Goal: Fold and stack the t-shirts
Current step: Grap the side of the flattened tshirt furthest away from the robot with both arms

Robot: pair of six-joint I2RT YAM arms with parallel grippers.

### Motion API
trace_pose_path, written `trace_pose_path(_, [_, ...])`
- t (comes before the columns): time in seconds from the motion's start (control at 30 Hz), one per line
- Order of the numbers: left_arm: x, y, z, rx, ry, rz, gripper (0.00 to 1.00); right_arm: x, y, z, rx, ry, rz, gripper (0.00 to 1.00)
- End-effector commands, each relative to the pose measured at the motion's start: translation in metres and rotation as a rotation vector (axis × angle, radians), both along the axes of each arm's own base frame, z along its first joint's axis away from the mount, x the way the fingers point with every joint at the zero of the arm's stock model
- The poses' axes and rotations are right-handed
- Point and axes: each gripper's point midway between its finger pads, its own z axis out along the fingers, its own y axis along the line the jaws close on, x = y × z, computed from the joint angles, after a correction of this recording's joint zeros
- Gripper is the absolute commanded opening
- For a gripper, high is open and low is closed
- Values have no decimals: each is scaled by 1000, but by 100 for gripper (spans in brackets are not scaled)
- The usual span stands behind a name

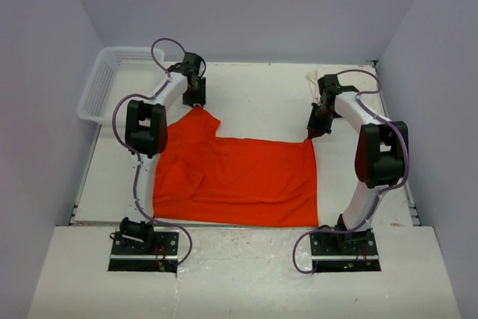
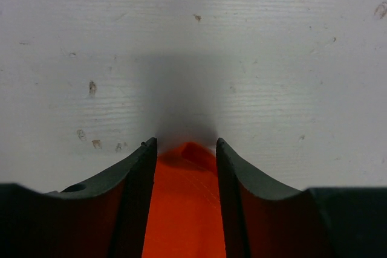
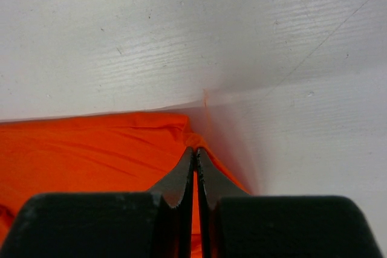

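Between the fingers [image 2: 140, 173] of the L gripper [image 2: 184, 143] we see a pointed end of the orange-red t-shirt [image 1: 239, 177]. The jaws stand partly apart w/ cloth lying in the gap, not pinched as far as we can tell. The R gripper [image 3: 195, 150] is closed tight on the shirt's far corner, fabric squeezed btwn its tips just over the white table [image 1: 261, 95]. The rest of the shirt spreads flat behind both grippers, toward the arm bases. A white lattice basket [image 1: 104, 84] sits outboard of the L gripper, apart from it.
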Motion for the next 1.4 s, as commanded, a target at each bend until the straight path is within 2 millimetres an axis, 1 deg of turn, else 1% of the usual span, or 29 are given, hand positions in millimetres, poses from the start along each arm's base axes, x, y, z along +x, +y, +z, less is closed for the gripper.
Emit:
trace_pose_path(0.0, [1,-6,10,29,-18,-27,45,8,4,13,24,-43,12,0])
trace_pose_path(0.07, [1,-4,10,40,-19,-20,43,7,5,12,25,-41,12,0])
trace_pose_path(0.17, [0,-2,13,51,-25,-14,36,6,6,10,28,-37,14,0])
trace_pose_path(0.43, [-1,4,18,76,-29,-1,36,5,4,10,24,-33,17,0])
trace_pose_path(0.53, [-2,8,16,96,-28,5,29,5,5,10,26,-34,20,0])
trace_pose_path(0.63, [1,10,19,107,-40,12,18,5,5,10,25,-32,22,0])
trace_pose_path(0.67, [3,11,23,107,-51,14,8,4,5,9,25,-28,20,0])
trace_pose_path(0.7, [6,11,26,109,-67,18,1,4,5,10,22,-30,19,0])
trace_pose_path(0.73, [7,11,29,107,-78,21,0,5,4,10,18,-30,17,0])
trace_pose_path(0.8, [12,11,42,102,-118,35,0,7,2,12,12,-39,13,0])
trace_pose_path(0.83, [11,12,44,105,-124,41,0,9,2,14,7,-48,10,0])
trace_pose_path(0.87, [15,11,61,95,-168,48,0,11,1,15,1,-55,8,0])
trace_pose_path(0.9, [13,14,64,108,-178,63,0,16,-2,18,-16,-72,1,0])
trace_pose_path(0.93, [13,15,83,107,-218,75,0,21,-4,19,-27,-87,-4,0])
trace_pose_path(0.97, [14,17,93,110,-241,85,0,24,-6,20,-38,-91,-7,0])
trace_pose_path(1.0, [14,22,100,129,-257,101,0,31,-8,20,-58,-98,-6,0])
trace_pose_path(1.03, [15,24,112,135,-281,109,0,33,-10,20,-68,-93,-5,0])
trace_pose_path(1.07, [13,30,118,158,-288,125,0,36,-10,15,-71,-81,-5,0])
trace_pose_path(1.1, [14,31,126,162,-304,131,0,44,-13,19,-89,-98,-7,0])
trace_pose_path(1.13, [14,32,137,159,-322,135,0,47,-13,19,-92,-105,-5,0])
trace_pose_path(1.17, [14,32,142,159,-331,135,0,50,-12,19,-92,-107,-4,0])
trace_pose_path(1.2, [16,32,149,156,-347,134,0,57,-12,24,-90,-123,-3,0])
trace_pose_path(1.23, [16,32,156,152,-361,133,0,59,-11,22,-88,-119,3,0])
trace_pose_path(1.3, [18,32,170,149,-381,132,0,66,-9,27,-81,-137,12,0])
trace_pose_path(1.37, [18,31,169,156,-362,127,0,70,-8,27,-80,-136,19,0])
